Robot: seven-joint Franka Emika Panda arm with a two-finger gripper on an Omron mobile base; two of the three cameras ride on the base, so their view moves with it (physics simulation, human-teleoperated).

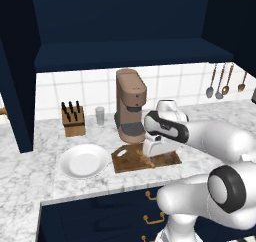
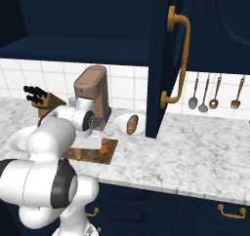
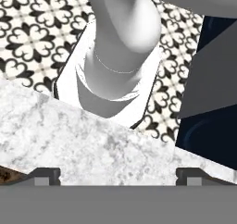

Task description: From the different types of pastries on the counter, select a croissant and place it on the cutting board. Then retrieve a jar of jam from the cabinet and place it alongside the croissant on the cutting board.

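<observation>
While the gripper (image 3: 118, 172) hangs low over the cutting board (image 1: 126, 161), I read this as the set-down end of a step: the fingertips (image 3: 46, 174) are spread wide with nothing between them, just white marble counter (image 3: 92, 140) beyond.

Left to right in the left base view:
- round glossy white plate (image 1: 83, 161)
- tan wooden knife block (image 1: 73, 120) with dark handles
- small grey-white cup (image 1: 100, 115)
- tall matte brown coffee machine (image 1: 131, 105)
- the board: flat, dark, mottled grain, short handle tab

In the right base view a small orange-brown piece (image 2: 105, 146) sits on the board's right end, just beside the hand. It is the jar of jam, with the croissant on the left part of the board, so the task looks finished.

Further right, the darker oval roll (image 2: 132, 124) lies on a second white plate (image 2: 119, 127). It isn't the target. Past it the navy cabinet door (image 2: 168, 45), with its curved brass handle, stands open.

Next you likely lift straight up clear of the board.
</observation>
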